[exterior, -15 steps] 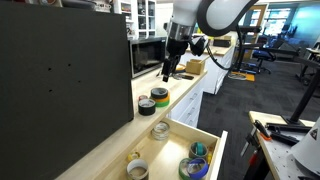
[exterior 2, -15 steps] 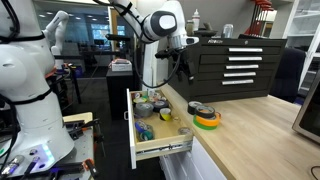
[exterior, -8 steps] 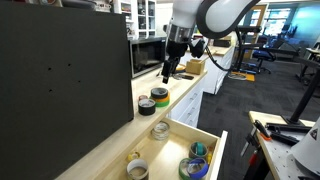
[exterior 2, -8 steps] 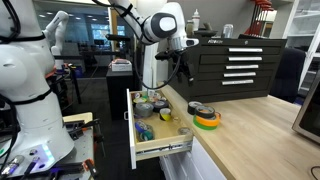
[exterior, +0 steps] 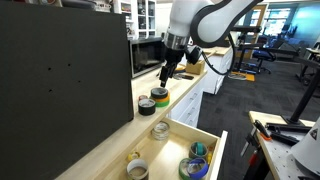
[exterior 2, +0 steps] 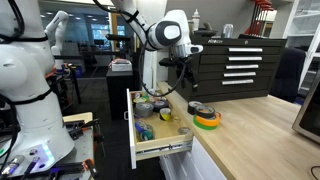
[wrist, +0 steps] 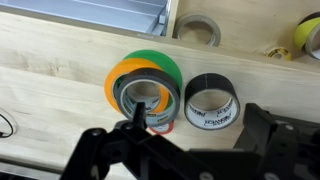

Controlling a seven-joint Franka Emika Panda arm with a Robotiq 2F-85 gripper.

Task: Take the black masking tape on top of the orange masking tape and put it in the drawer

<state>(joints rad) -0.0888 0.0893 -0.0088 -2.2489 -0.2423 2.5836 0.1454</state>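
The gripper [wrist: 190,140] has edged in toward the orange masking tape [wrist: 114,88] over the last second. It now hangs above that roll with its jaws wide apart and nothing between them. The black masking tape [wrist: 126,94] lies untouched on top of the orange roll. A green roll [wrist: 165,66] shares the stack, and another dark roll [wrist: 210,100] sits just beside it. I judge this to be the approach, with the grasp not yet made. Beyond the orange roll, the drawer [exterior 2: 160,150] stands pulled open with several rolls inside and room for one more.
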